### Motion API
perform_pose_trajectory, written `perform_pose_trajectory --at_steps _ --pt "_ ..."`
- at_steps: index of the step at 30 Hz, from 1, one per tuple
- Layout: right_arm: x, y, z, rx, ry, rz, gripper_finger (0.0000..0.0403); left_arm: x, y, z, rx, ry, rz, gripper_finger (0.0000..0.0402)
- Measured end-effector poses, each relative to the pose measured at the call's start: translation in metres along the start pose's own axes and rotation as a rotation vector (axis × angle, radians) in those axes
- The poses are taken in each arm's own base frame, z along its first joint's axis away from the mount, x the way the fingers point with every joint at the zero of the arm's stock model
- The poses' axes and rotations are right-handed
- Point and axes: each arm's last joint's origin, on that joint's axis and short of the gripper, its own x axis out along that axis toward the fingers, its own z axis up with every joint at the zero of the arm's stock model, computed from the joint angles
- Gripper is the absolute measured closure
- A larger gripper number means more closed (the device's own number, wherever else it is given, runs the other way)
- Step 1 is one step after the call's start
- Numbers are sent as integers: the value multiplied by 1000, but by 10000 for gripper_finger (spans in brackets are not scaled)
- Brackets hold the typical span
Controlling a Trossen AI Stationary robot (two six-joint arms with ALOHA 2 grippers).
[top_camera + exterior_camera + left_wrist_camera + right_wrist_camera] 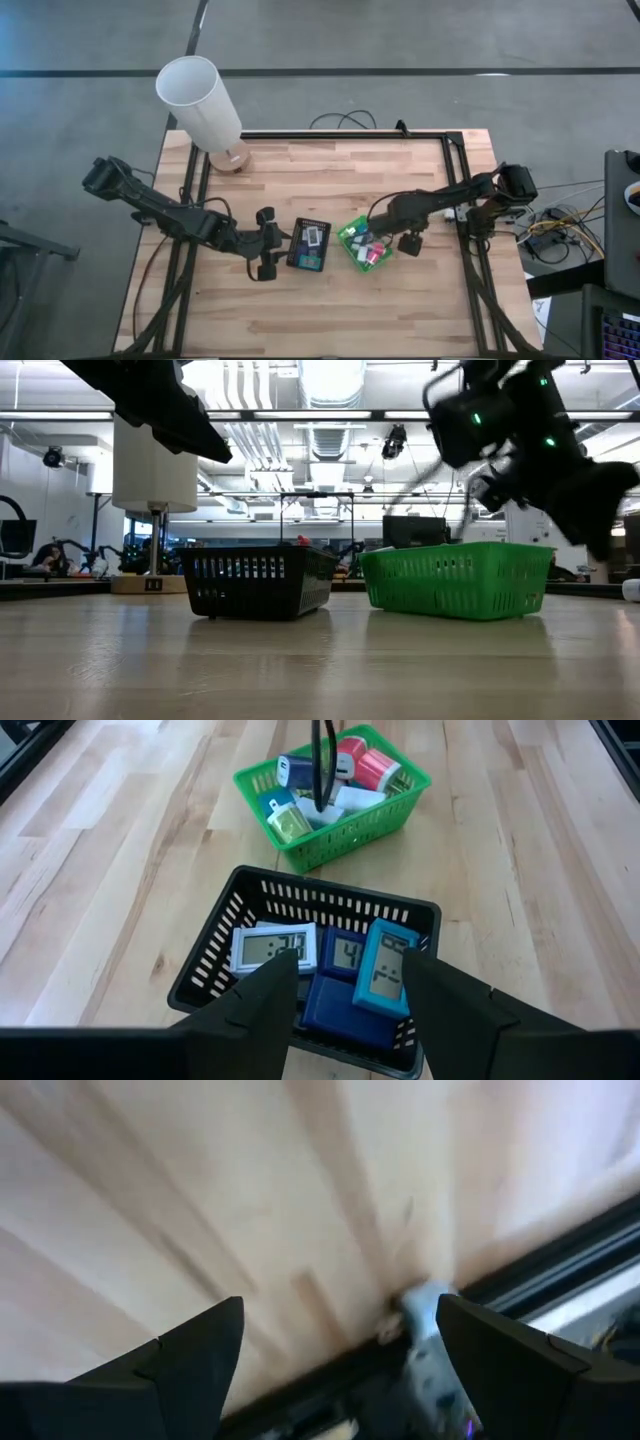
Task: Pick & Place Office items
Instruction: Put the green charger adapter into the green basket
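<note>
Light wooden plank bench (330, 290) carries everything. Tall white cylindrical lampshade on a round wooden base (203, 108) stands at the bench's 11 o'clock corner in the high view.

Black slotted plastic basket (250, 935) sits near bench centre. Inside it: a white-framed digital clock (273, 949), a teal-framed one (385, 970) tilted against a dark-blue flat one (345, 953). Bright green slotted plastic basket (352, 236) lies at the black basket's 3 o'clock, close but apart. It holds small blocks: pink (378, 766), white (355, 798), yellow-green (285, 821), blue (297, 770).

My left fingers (352, 1000) are parted halfway, empty, just at the black basket's 9 o'clock edge in the high view.

My right fingers (340, 1345) are spread wide, gripping nothing, over bare bench near the black frame rail (560, 1250), at the green basket's 3 o'clock in the high view.
</note>
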Motion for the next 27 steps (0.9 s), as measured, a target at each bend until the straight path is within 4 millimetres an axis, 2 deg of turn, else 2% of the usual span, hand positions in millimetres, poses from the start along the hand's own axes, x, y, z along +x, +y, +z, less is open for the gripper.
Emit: perform_pose_trajectory --at_steps 6,9,12,17,22,27 --pt "-33 8 4 103 -393 -27 76 0 0 0 -31 4 0 213" --pt "-47 13 -2 267 -589 -19 76 0 0 -1 -45 11 1 213" --pt "-51 21 -14 499 -763 -6 76 0 0 -1 -58 11 1 213" --pt "-37 43 -36 763 -965 44 77 0 0 -1 -75 14 0 213" --pt "-11 64 -53 885 -1005 109 77 0 0 -1 -109 15 0 213" --pt "15 75 -61 1026 -1011 124 77 0 0 -1 -122 15 1 213"
